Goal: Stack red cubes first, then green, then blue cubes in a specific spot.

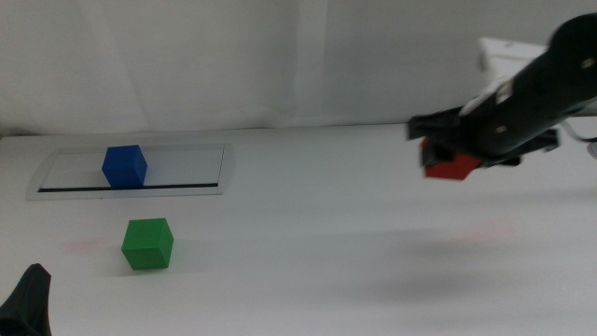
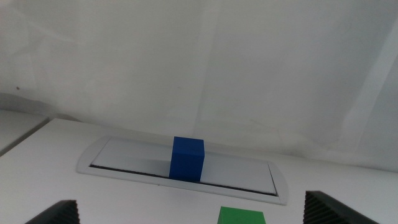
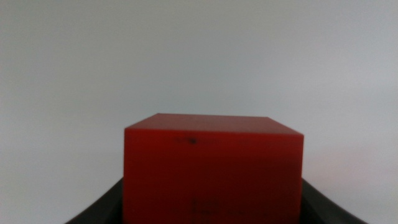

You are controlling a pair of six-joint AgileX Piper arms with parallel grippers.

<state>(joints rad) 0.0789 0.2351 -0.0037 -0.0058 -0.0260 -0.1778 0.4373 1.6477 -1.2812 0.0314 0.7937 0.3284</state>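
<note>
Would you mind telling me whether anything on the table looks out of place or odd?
Only slightly: the blue cube sits on the grey-framed plate, straddling its dark slot, not on bare table like the green cube. The right claw holds the red cube aloft.

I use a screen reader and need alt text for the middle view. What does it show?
The right gripper holds the red cube in the air at the right. A blue cube sits on a grey-framed plate at the left, a green cube nearer on the white table, the left gripper waiting bottom left.
</note>
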